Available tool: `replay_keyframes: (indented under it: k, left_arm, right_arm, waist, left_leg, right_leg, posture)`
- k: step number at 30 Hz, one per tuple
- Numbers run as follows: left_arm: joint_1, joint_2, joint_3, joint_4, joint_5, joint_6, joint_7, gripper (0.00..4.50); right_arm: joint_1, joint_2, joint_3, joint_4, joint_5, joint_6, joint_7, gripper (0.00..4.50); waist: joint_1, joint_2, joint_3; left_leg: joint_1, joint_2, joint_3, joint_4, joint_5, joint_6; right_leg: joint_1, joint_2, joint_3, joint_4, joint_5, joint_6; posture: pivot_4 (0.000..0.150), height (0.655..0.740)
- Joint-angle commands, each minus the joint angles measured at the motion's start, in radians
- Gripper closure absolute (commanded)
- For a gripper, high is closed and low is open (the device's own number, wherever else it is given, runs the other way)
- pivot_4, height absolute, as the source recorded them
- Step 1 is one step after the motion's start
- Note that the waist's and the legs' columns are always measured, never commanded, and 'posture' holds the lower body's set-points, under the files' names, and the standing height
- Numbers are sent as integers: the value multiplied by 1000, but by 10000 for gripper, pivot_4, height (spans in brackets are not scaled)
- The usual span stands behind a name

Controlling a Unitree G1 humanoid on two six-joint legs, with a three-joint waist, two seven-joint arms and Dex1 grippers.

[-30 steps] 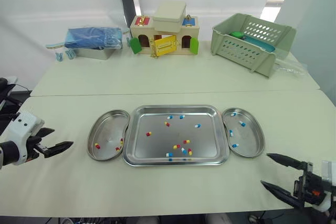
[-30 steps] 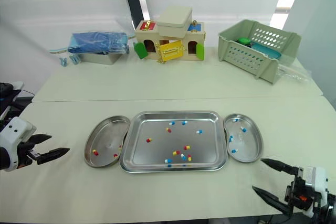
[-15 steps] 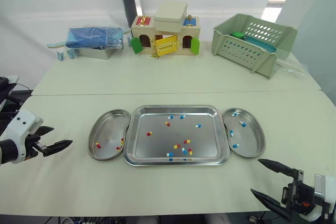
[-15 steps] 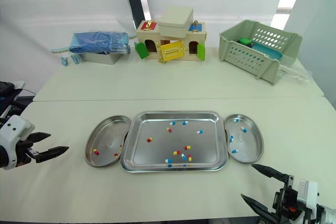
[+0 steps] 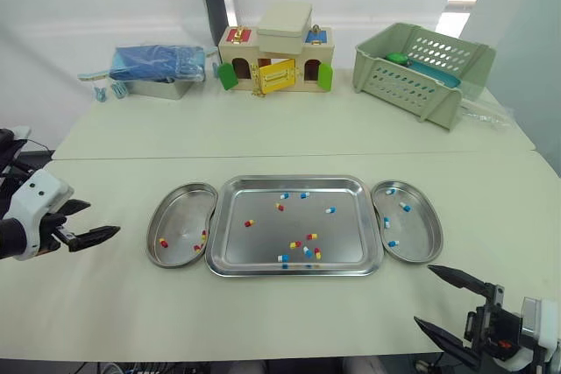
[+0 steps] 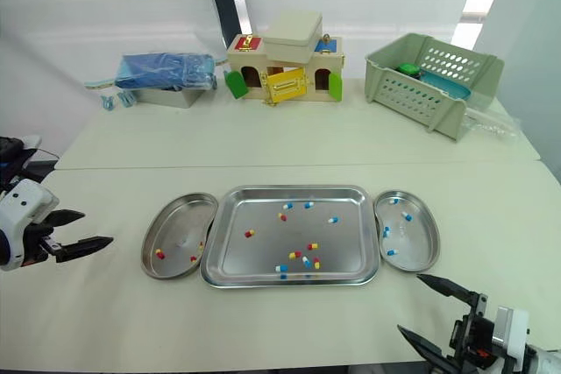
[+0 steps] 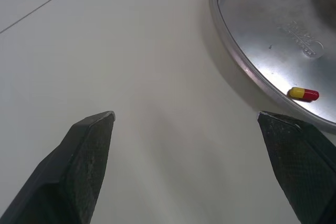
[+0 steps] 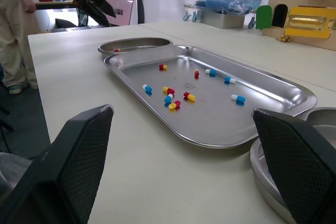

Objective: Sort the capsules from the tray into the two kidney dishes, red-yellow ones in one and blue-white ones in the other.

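You're working partway through the sort. A few red-yellow capsules (image 5: 162, 243) are lying in the left dish (image 5: 180, 215) and four blue-white ones (image 5: 404, 207) in the right dish (image 5: 421, 236). About ten mixed capsules (image 5: 305, 250) are waiting in the tray (image 5: 351, 232) between them, well back from the table's (image 5: 263, 133) front edge. Your left claw (image 5: 101, 219), by the left edge, and right claw (image 5: 422, 293), at the front right corner, are hanging wide open, holding nothing.
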Motion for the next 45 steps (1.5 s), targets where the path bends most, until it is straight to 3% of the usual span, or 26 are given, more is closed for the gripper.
replay_keyframes:
  k: [1,12,20,31,45]
  left_arm:
    - [-45,15,-13,-115,-49,9,-50,0]
    - [-246,-65,-269,-380,-92,95,-127,0]
    - [-333,-122,-506,-480,-14,210,-113,0]
    - [-421,-232,-658,-434,98,260,-43,0]
    - [-460,-303,-727,-323,202,263,2,0]
  right_arm:
    - [1,-1,6,-25,11,-14,-22,397]
    - [11,10,53,-47,1,-34,-65,397]
    - [19,11,78,-74,-13,-36,-114,397]
    - [50,16,108,-118,-35,-39,-178,397]
    - [59,11,130,-136,-47,-46,-227,397]
  waist:
    - [0,0,0]
    - [6,0,0]
    - [0,0,0]
    - [6,0,0]
    - [8,0,0]
  left_leg:
    - [0,0,0,0,0,0]
    - [0,0,0,1,0,0]
    - [0,0,0,1,0,0]
    - [0,0,0,2,0,0]
    - [0,0,-1,2,0,0]
  right_leg:
    - [0,0,0,0,0,0]
    - [0,0,0,1,0,0]
    - [0,1,1,1,0,0]
    - [0,1,0,1,0,0]
    - [1,1,0,1,0,0]
  posture:
    - [1500,7400]
    - [1500,7400]
    - [1500,7400]
    - [1500,7400]
    - [1500,7400]
